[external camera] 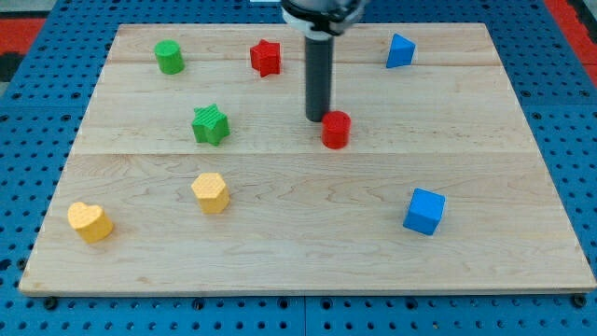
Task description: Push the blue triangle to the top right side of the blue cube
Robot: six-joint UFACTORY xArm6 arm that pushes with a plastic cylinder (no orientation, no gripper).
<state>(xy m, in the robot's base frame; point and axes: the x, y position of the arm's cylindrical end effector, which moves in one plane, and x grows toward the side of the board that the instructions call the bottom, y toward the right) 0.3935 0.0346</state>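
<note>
- Board [308, 252]: light wood, fills most of the view; all blocks sit on it, well spread.
- Rod: dark, upright, comes down from the view's top centre. No jaws on this rig, so no open/closed state to log; it holds nothing.
- My tip [318, 119]: lands just left of the red cylinder [336, 129], touching or nearly so; can't tell which.
- Blue cube [424, 211]: lower right of board, alone, nothing beside it.
- Blue triangle [399, 50]: near the top edge, right of centre. Well apart from the cube, far up-board from it and a bit left of its line.
- Tip vs triangle: well apart; triangle is up and to the right of tip, no contact.
- Others, not task-relevant: red star [266, 57] top centre-left, green cylinder [169, 57] top left, green star [211, 124] mid left, yellow hexagon-ish block [211, 192] and yellow heart [90, 222] lower left.
- Progress, my read: target spot off the cube's top right corner is bare; triangle is not there. Push proper not begun.
- Left to do, est.: get tip round above/left of triangle, clear of red cyl., then drive it down-board and slightly right, stopping short of the cube.
</note>
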